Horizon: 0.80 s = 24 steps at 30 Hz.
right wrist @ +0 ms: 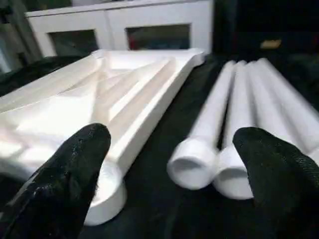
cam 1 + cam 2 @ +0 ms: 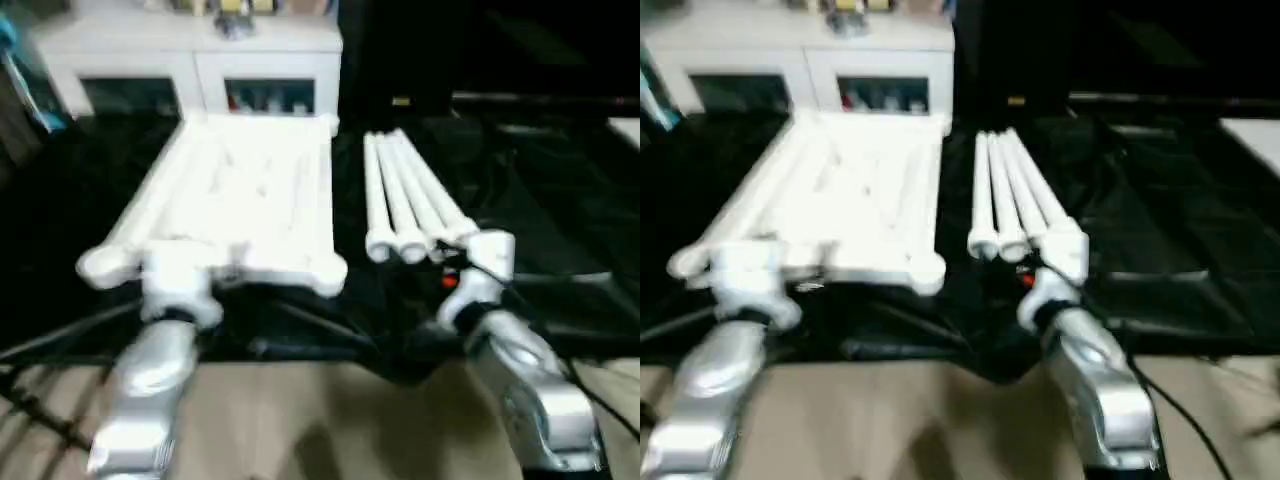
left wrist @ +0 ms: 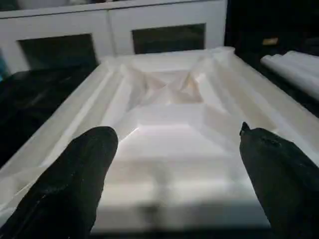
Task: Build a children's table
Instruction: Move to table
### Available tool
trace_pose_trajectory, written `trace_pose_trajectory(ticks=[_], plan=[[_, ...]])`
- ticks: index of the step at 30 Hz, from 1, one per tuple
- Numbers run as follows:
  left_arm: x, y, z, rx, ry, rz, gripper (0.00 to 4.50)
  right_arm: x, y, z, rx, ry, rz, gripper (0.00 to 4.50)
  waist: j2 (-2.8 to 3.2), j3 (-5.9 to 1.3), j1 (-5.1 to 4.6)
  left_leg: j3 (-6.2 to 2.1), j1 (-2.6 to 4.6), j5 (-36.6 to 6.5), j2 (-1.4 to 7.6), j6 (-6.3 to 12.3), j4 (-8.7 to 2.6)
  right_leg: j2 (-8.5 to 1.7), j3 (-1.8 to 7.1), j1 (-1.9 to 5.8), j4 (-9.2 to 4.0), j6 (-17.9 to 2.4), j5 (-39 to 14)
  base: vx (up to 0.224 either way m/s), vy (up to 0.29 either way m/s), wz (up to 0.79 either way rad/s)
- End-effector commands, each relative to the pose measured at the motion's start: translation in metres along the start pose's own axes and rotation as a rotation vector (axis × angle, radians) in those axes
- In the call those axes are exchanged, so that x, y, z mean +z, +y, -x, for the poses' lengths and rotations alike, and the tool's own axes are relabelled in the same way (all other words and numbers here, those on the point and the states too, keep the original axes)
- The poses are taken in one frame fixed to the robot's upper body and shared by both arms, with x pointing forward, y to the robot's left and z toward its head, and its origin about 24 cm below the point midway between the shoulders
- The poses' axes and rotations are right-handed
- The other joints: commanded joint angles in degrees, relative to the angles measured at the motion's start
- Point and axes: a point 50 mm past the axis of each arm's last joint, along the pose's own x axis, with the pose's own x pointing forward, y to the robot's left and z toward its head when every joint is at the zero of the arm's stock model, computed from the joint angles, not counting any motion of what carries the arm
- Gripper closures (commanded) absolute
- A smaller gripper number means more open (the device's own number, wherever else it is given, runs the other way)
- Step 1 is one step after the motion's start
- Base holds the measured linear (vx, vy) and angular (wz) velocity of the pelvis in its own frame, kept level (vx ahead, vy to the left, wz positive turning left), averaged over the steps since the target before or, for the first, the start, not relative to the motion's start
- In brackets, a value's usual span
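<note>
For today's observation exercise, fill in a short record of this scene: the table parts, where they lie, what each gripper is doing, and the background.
tabletop: underside up on the black cloth, ribs showing
legs: lying side by side, to the tabletop's right
left gripper: open, at the tabletop's near edge
right gripper: open, near the legs' ends, holding nothing
background: white cabinet with glass doors

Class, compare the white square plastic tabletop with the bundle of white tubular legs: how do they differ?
The white square plastic tabletop is broad, flat and ribbed; the white tubular legs are long, narrow and round. The tabletop is one piece; the legs are several, lying side by side. Both are white and rest on the black cloth.
</note>
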Motion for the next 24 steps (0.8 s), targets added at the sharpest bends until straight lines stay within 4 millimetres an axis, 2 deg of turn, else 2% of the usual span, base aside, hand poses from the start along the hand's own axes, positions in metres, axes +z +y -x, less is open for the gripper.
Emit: trace_pose_trajectory(ticks=[1,2,3,4,5,6,7,8,9,10,11,12,13,14,15,16,17,18,19,20,21,22,23,24], plan=[[0.006,-0.009,-0.003,-0.032,-0.026,0.004,0.04,0.001,-0.006,0.0,-0.002,0.006,0.038,0.0,0.16,-1.68,-1.41,-5.28,4.4,-22.8,7.52,15.25,-9.45,-2.77,0.49,-4.13,-2.3,1.9,2.8,0.126,0.015,-0.02],[0.007,-0.009,-0.003,-0.03,-0.029,0.001,0.04,0.001,-0.006,0.0,0.009,0.005,0.045,0.0,-0.66,-2.02,-1.52,-4.17,4.0,-22.4,6.25,14.74,-8.86,-3.69,1.26,-3.22,-4.6,1.3,3.6,0.099,-0.028,-0.01],[0.008,-0.008,-0.003,-0.028,-0.031,0.002,0.04,0.001,-0.005,-0.002,0.023,0.008,0.056,0.0,-3.77,-2.6,-0.48,0.12,-0.28,-20.7,1.5,12.01,-5.52,-6.63,5.2,2.28,-10.46,-0.1,-3.0,0.102,-0.08,0.07],[0.008,-0.007,-0.003,-0.026,-0.033,0.003,0.04,0.001,-0.004,-0.003,0.031,0.01,0.063,0.0,-4.17,-2.39,1.84,1.03,-2.99,-11.1,-0.28,8.76,2.93,-13.34,10.94,6.16,-15.06,-5.8,-26.2,0.102,-0.08,0.07],[0.009,-0.006,-0.003,-0.024,-0.036,0.005,0.04,0.001,-0.002,-0.005,0.044,0.008,0.079,0.0,-3.73,-3.29,2.77,-0.9,-7.99,-2.8,1.37,7.87,6.6,-17.16,6.32,8.68,-14.23,-2.1,-25.6,0.139,-0.063,0.18],[0.01,-0.006,-0.004,-0.024,-0.039,0.001,0.04,0.001,0.0,-0.006,0.051,0.008,0.09,0.0,-4.35,-2.62,2.53,-0.77,-8.41,-1.8,1.7,6.71,6.66,-16.9,4.39,7.66,-14.83,-1.0,-25.5,0.137,-0.014,0.35],[0.011,-0.006,-0.004,-0.024,-0.041,-0.004,0.04,0.001,0.001,-0.008,0.051,0.006,0.093,0.0,-3.47,-2.31,2.54,-0.02,-8.27,1.9,2.17,6.36,5.39,-15.44,0.49,7.25,-15.89,-4.1,-24.1,0.137,-0.014,0.35],[0.011,-0.006,-0.004,-0.024,-0.041,-0.004,0.04,0.001,0.001,-0.008,0.051,0.006,0.093,0.0,-2.86,-2.57,2.78,0.43,-7.88,4.5,2.6,6.84,4.0,-14.42,-1.55,7.41,-16.28,-6.0,-23.9,0.145,0.024,0.5],[0.011,-0.006,-0.005,-0.024,-0.042,-0.004,0.04,0.002,0.0,-0.009,0.042,0.003,0.088,0.0,-1.01,-1.91,2.65,0.88,-7.27,6.6,3.65,8.66,0.55,-12.54,-5.25,9.01,-17.08,-7.3,-25.3,0.177,0.082,0.43],[0.011,-0.006,-0.006,-0.027,-0.04,-0.007,0.04,0.0,-0.002,-0.01,0.012,0.005,0.053,0.0,1.14,-1.83,0.83,-1.2,-0.77,-1.2,6.36,5.64,-5.48,-3.41,-6.13,5.39,-11.77,-5.8,-19.4,0.177,0.082,0.43],[0.011,-0.007,-0.006,-0.031,-0.04,-0.011,0.04,-0.001,-0.003,-0.01,0.003,0.009,0.048,0.0,3.47,-2.63,0.3,-5.22,4.11,-20.7,9.89,5.83,-7.95,-0.69,-3.72,0.12,-2.9,-4.2,-11.8,0.184,0.099,0.25],[0.011,-0.008,-0.006,-0.043,-0.038,-0.022,0.04,-0.002,-0.004,-0.011,-0.008,0.015,0.045,0.0,1.84,-4.04,-0.85,-7.45,6.38,-18.7,11.97,8.81,-8.0,-1.35,-2.48,-1.88,-1.13,-2.2,-8.1,0.204,0.063,0.16],[0.01,-0.009,-0.006,-0.05,-0.037,-0.027,0.04,-0.002,-0.004,-0.011,-0.009,0.015,0.048,0.0,2.56,-3.75,0.38,-6.99,6.0,-11.8,10.49,11.95,-6.04,-1.33,-1.43,-4.51,0.92,1.3,-5.1,0.204,0.063,0.16],[0.01,-0.01,-0.006,-0.059,-0.038,-0.029,0.04,-0.002,-0.004,-0.011,-0.006,0.012,0.048,0.0,2.4,-3.06,0.63,-4.97,4.37,-9.0,9.49,13.1,-6.69,-1.37,-1.26,-5.33,2.03,3.3,-1.3,0.198,0.046,0.13],[0.01,-0.013,-0.006,-0.08,-0.035,-0.027,0.04,-0.002,-0.004,-0.01,-0.011,0.009,0.054,0.0,1.68,-2.82,0.63,-3.16,4.09,-7.1,8.9,14.5,-7.31,-1.43,-1.36,-6.5,1.92,3.6,3.7,0.177,0.039,0.07],[0.01,-0.013,-0.006,-0.081,-0.035,-0.027,0.04,-0.002,-0.004,-0.01,-0.011,0.009,0.053,0.0,0.83,-2.64,0.4,-2.51,3.77,-6.8,8.94,15.47,-7.78,-1.89,-1.04,-6.62,1.23,3.1,6.2,0.177,0.039,0.07],[0.01,-0.015,-0.006,-0.105,-0.032,-0.035,0.04,-0.004,-0.004,-0.008,-0.011,0.012,0.053,0.0,-0.22,-1.59,0.74,0.27,1.82,-11.1,7.01,14.69,-9.04,-2.87,-0.28,-5.11,-2.52,0.7,9.4,0.174,-0.007,-0.06],[0.01,-0.017,-0.007,-0.117,-0.031,-0.038,0.04,-0.005,-0.004,-0.008,-0.014,0.013,0.059,0.0,-3.31,-2.08,1.48,2.5,1.08,-19.8,3.3,10.98,-6.9,-5.11,3.67,-1.76,-8.05,-0.7,1.8,0.156,-0.071,0.0],[0.01,-0.018,-0.007,-0.128,-0.032,-0.04,0.04,-0.005,-0.004,-0.007,-0.016,0.014,0.063,0.0,-3.67,-1.34,3.02,4.05,1.56,-20.5,0.63,8.57,-2.75,-7.86,7.03,-1.24,-12.5,-2.4,-17.6,0.156,-0.071,0.0],[0.011,-0.019,-0.007,-0.142,-0.034,-0.039,0.04,-0.005,-0.005,-0.006,-0.018,0.013,0.065,0.0,-3.99,-2.37,4.06,2.72,0.57,-10.7,-1.23,7.1,4.02,-11.48,11.72,2.11,-15.29,-6.4,-40.6,0.184,-0.101,0.18],[0.011,-0.021,-0.008,-0.159,-0.035,-0.037,0.04,-0.005,-0.005,-0.005,-0.02,0.013,0.063,0.0,-3.89,-2.4,4.53,1.5,-1.36,-7.1,-0.6,5.93,4.77,-12.44,12.45,4.05,-14.83,-8.7,-41.7,0.215,-0.055,0.14],[0.012,-0.025,-0.008,-0.196,-0.04,-0.034,0.04,-0.004,-0.005,-0.003,-0.017,0.013,0.06,0.0,-3.64,-2.79,5.14,0.25,-3.58,-2.4,-1.09,3.72,5.07,-10.2,12.29,5.72,-12.96,-11.1,-32.9,0.215,-0.055,0.14],[0.012,-0.026,-0.008,-0.206,-0.042,-0.034,0.04,-0.004,-0.005,-0.003,-0.017,0.013,0.059,0.0,-3.14,-2.4,5.13,-0.34,-4.23,-0.8,-0.76,2.78,5.35,-9.36,12.03,5.64,-12.82,-16.2,-23.3,0.19,-0.018,0.16],[0.013,-0.031,-0.006,-0.262,-0.05,-0.012,0.04,-0.003,-0.005,-0.001,0.004,0.019,0.078,0.0,-2.38,-2.13,5.37,-0.52,-4.29,0.3,-0.51,2.48,5.06,-9.05,11.66,5.52,-12.97,-18.5,-19.5,0.165,0.004,0.27]])
